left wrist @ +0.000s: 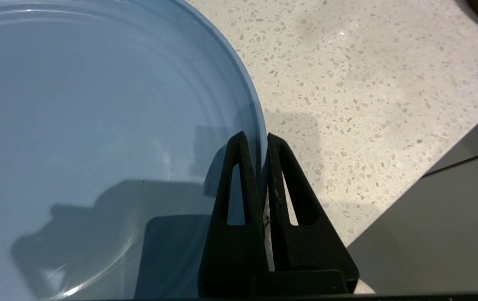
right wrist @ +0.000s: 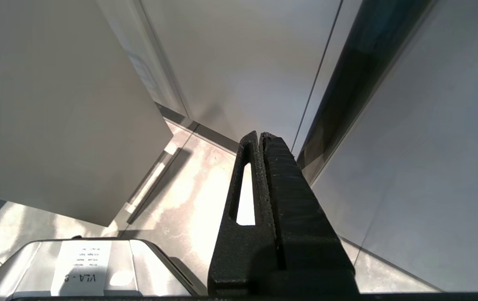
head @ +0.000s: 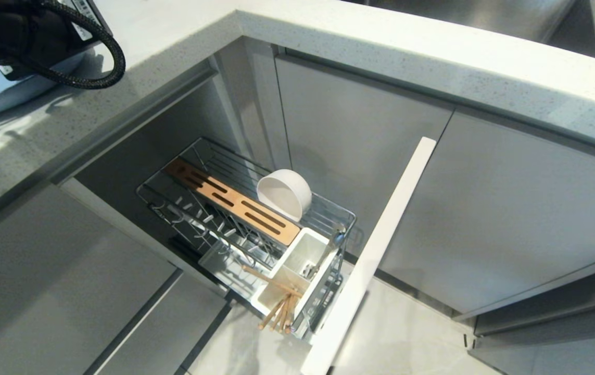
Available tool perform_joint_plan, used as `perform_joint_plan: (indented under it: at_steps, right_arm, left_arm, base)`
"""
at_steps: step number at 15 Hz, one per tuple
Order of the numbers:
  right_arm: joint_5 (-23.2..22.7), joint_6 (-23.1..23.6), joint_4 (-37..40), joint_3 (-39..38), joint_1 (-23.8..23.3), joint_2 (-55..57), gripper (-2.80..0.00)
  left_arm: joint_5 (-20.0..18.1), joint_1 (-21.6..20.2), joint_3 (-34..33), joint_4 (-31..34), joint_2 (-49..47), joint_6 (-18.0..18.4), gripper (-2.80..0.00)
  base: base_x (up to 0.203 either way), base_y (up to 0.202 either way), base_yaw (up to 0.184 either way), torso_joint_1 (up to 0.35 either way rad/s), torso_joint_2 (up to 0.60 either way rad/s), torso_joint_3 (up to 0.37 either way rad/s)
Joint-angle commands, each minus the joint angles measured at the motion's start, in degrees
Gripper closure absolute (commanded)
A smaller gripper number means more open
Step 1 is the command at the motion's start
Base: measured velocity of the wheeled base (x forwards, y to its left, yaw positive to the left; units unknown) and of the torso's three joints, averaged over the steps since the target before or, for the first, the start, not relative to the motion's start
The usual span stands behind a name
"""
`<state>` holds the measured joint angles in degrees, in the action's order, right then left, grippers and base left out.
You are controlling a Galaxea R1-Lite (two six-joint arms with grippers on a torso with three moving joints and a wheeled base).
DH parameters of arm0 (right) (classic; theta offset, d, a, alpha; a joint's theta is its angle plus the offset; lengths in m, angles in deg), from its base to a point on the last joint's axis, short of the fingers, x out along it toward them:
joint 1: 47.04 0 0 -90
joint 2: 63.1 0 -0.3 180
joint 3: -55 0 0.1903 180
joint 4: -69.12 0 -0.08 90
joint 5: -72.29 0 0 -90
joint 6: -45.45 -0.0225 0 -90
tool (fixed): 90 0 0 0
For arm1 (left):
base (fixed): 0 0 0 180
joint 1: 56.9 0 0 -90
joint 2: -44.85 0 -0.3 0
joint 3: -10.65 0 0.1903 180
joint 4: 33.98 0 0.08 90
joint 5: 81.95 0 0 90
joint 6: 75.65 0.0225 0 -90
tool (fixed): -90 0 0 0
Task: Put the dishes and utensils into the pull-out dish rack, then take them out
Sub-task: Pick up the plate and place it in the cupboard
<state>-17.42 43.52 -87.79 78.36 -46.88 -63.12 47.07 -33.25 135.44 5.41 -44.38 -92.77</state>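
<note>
Left wrist view: my left gripper (left wrist: 256, 140) is clamped on the rim of the pale-blue plate (left wrist: 96, 125), one finger inside, one outside; plate lies flat on the speckled counter (left wrist: 368, 83), near its edge. Rack (head: 245, 219) sits pulled out below w/ bowl (head: 284, 194) & chopsticks (head: 276, 307) already in. I'd lift, then tilt upright for the pegs. Right gripper (right wrist: 259, 136) parked low by the cabinet fronts, pinched shut on nothing.
</note>
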Motion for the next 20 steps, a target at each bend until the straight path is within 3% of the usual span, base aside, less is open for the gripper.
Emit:
perform_joint_plan:
  at_steps: [1, 7, 9, 11, 13, 17, 20]
  right_arm:
    - [-0.03, -0.01, 0.02, -0.09, -0.05, -0.24, 0.00]
    - [0.06, -0.01, 0.02, -0.09, -0.07, -0.24, 0.00]
    - [0.04, -0.01, 0.01, -0.09, -0.07, -0.24, 0.00]
    - [0.00, -0.01, -0.01, -0.09, -0.05, -0.23, 0.00]
    - [-0.03, -0.01, 0.02, -0.09, -0.07, -0.24, 0.00]
    - [-0.03, -0.01, 0.00, -0.09, -0.02, -0.24, 0.00]
    - [0.02, -0.01, 0.02, -0.09, -0.05, -0.24, 0.00]
  left_arm:
    - [0.26, -0.01, -0.09, 0.14, 0.19, -0.11, 0.00]
    - [0.43, -0.01, 1.65, 2.25, 2.54, 0.30, 0.00]
    - [1.12, 0.06, 5.52, 7.97, 4.75, -2.71, 0.00]
    - [3.73, 0.16, 8.72, 7.76, 5.60, -5.89, 0.00]
    - [4.21, 0.52, 8.88, 4.72, 6.52, -5.21, 0.00]
    - [4.34, 4.39, 8.67, -0.34, 7.38, -5.21, 0.00]
    - [5.50, 12.22, 8.62, -2.10, 7.68, -6.16, 0.00]
  base:
    - [0.000, 0.000, 0.000, 0.000, 0.00, 0.000]
    - [0.000, 0.000, 0.000, 0.000, 0.00, 0.000]
    - [0.000, 0.000, 0.000, 0.000, 0.00, 0.000]
    - [0.000, 0.000, 0.000, 0.000, 0.00, 0.000]
    - [0.000, 0.000, 0.000, 0.000, 0.00, 0.000]
    - [0.000, 0.000, 0.000, 0.000, 0.00, 0.000]
    - [0.000, 0.000, 0.000, 0.000, 0.00, 0.000]
